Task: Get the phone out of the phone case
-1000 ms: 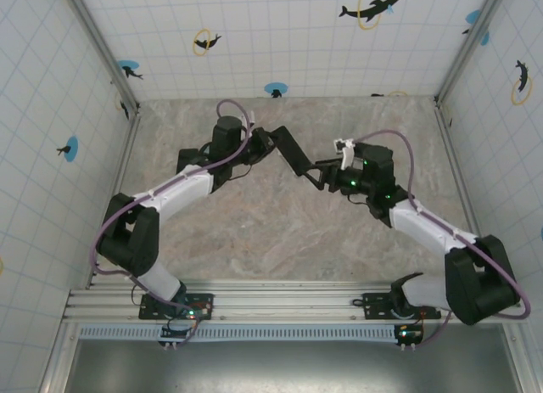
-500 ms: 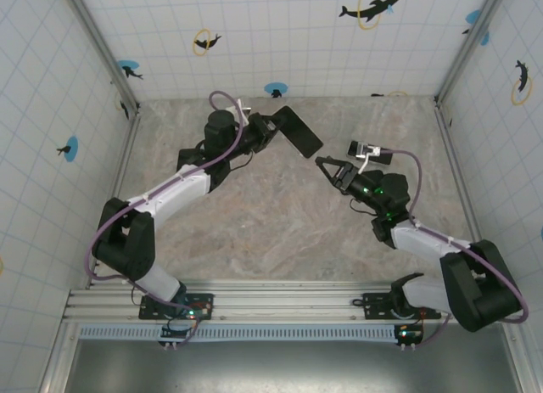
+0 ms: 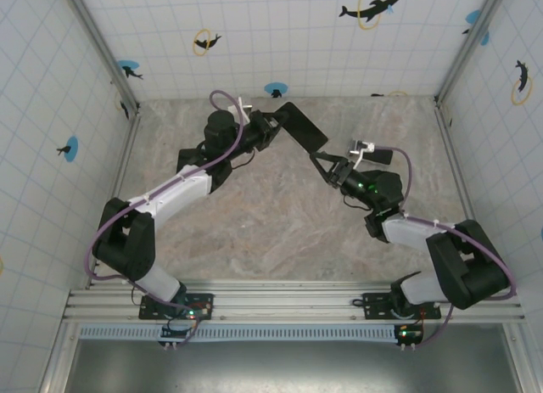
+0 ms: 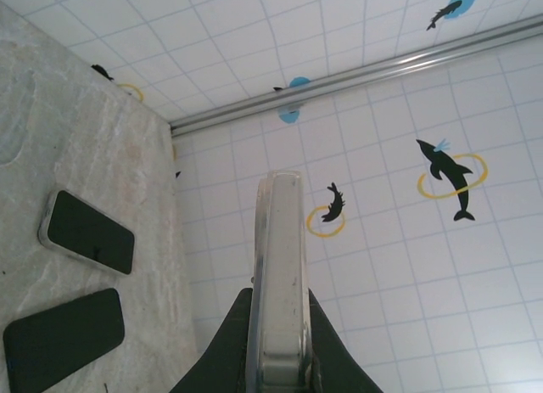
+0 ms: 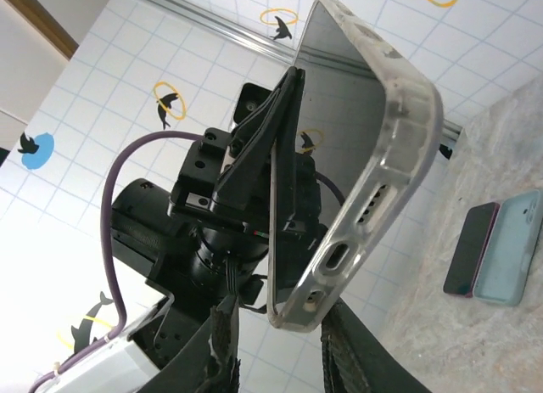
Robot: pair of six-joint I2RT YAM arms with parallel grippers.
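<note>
My left gripper (image 3: 273, 126) is shut on a phone in a clear phone case (image 3: 299, 128) and holds it up above the back of the table. In the left wrist view the case (image 4: 278, 266) stands edge-on, clamped between the black fingers of that gripper (image 4: 277, 342). The right gripper (image 3: 321, 162) reaches up to the case's lower right corner. In the right wrist view that corner (image 5: 297, 312), with its port cutouts, sits between the jaws of the right gripper (image 5: 288, 342). The right finger (image 5: 361, 359) lies against it, and a gap shows beside the left finger (image 5: 225, 346).
A phone in a clear case (image 4: 86, 232) and a bare black phone (image 4: 64, 338) lie flat on the marble table. A dark phone (image 5: 469, 250) and a teal case (image 5: 509, 259) lie side by side. Tiled walls (image 3: 280, 36) enclose the table.
The left gripper lifted the cased phone up and back, away from the right gripper. The right gripper then came back to the case's lower corner, its jaws narrowing.
</note>
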